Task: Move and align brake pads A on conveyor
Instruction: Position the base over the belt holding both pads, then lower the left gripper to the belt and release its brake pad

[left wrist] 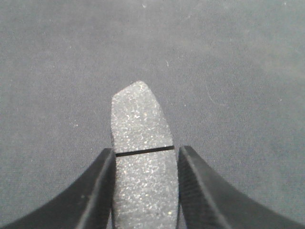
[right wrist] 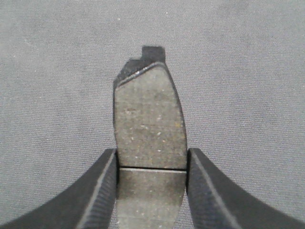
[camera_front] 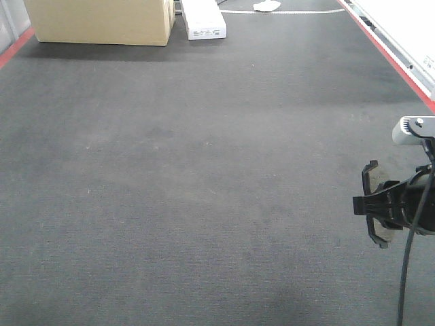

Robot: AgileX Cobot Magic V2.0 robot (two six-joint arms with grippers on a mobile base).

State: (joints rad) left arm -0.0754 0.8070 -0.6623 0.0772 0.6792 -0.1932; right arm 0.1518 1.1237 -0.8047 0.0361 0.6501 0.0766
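**Belt Open, Clutter at Far End**

The dark conveyor (camera_front: 204,204) lies bare across its near and middle stretch, open between its red edge strips (camera_front: 13,47). At the far end a cardboard box (camera_front: 102,20) and a white carton (camera_front: 202,20) stand just beside each other, with a crumpled white scrap (camera_front: 267,6) farther right. The right gripper (camera_front: 367,204) (clamped on a brake pad (camera_front: 375,178)) occupies the near right edge; ahead of the left gripper (left wrist: 145,152), closed on a second brake pad (left wrist: 140,119), only bare belt shows.

box (camera_front: 102,20) at conveyor's (camera_front: 204,190) far left, carton (camera_front: 202,20) beside it
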